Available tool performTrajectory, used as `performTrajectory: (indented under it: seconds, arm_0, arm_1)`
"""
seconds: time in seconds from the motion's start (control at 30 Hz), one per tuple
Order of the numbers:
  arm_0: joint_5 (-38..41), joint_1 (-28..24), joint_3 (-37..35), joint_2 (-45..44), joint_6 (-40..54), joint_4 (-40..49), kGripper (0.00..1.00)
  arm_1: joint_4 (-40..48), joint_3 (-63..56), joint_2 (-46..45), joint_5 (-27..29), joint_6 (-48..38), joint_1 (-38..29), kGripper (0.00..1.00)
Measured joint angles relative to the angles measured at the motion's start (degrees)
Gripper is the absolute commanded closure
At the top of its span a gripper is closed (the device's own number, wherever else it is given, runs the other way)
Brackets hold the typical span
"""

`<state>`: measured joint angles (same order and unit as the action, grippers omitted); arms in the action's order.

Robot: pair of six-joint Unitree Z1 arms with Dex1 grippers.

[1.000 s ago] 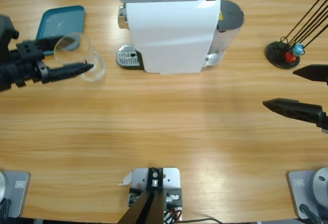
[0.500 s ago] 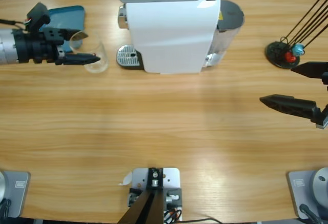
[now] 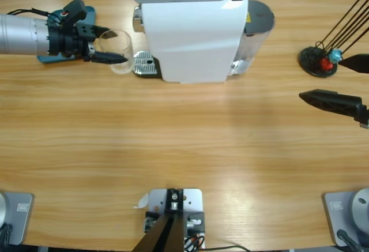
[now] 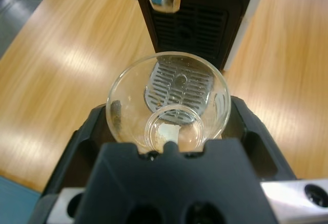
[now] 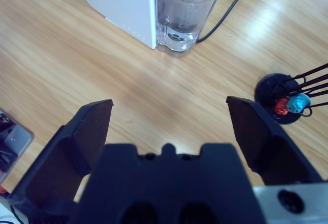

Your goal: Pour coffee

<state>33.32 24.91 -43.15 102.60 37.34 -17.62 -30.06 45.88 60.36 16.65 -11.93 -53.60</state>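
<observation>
Left wrist view: the left gripper (image 4: pixel 168 131) has its jaws clamped around a clear glass (image 4: pixel 168 103), held upright beside the coffee machine's drip tray (image 4: pixel 178 85); no coffee is discernible inside; at the high view's right edge, the right gripper (image 3: pixel 346 82) gapes wide above the bench (image 3: pixel 184 148), holding nothing.

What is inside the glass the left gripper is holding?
The glass in the left gripper looks empty: no coffee shows, only a small pale patch at its base. Through it the machine's drip grate is visible.
</observation>
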Motion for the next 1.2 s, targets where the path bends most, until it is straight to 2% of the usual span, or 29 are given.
performTrajectory:
  seconds: [0.17, 0.43, 0.63, 0.83, 0.87, 0.9, 0.93, 1.1, 1.2]
  arm_0:
    - [-0.8, 1.1, -0.1, 2.4, 1.0, -3.1, 1.000]
    - [-0.8, 1.5, -0.1, 7.3, -2.2, -13.6, 1.000]
    - [-0.8, 4.2, 0.7, 7.8, -4.5, -15.2, 1.000]
    - [-0.8, 4.3, 1.8, 7.7, -5.2, -15.9, 1.000]
    - [-0.8, 4.3, 2.0, 7.7, -5.2, -16.1, 0.733]
    - [-0.7, 4.3, 2.2, 7.7, -5.2, -16.5, 0.246]
    - [-0.7, 4.3, 2.5, 7.7, -5.2, -16.9, 0.080]
    - [-0.9, 4.3, 2.8, 7.7, -5.6, -17.8, 0.003]
    - [-2.1, 4.3, 2.9, 7.7, -6.0, -18.2, 0.000]
  arm_1:
    - [0.0, 0.0, 0.4, 0.0, 0.0, 0.0, 0.000]
    - [-0.2, 0.2, 0.7, 0.0, 0.0, 0.0, 0.000]
    - [-0.2, 0.2, 1.0, 0.0, 0.0, 0.0, 0.000]
    - [-0.2, 0.2, 1.4, 0.0, 0.0, 0.0, 0.000]
    - [-0.3, 0.2, 1.4, 0.0, 0.0, 0.0, 0.000]
    - [-0.3, 0.2, 1.4, 0.0, 0.0, 0.0, 0.000]
    - [-0.3, 0.2, 1.4, 0.0, 0.0, 0.0, 0.000]
    - [-0.3, 0.2, 1.4, 0.0, 0.0, 0.0, 0.000]
    - [-0.3, 0.2, 1.4, 0.0, 0.0, 0.0, 0.000]
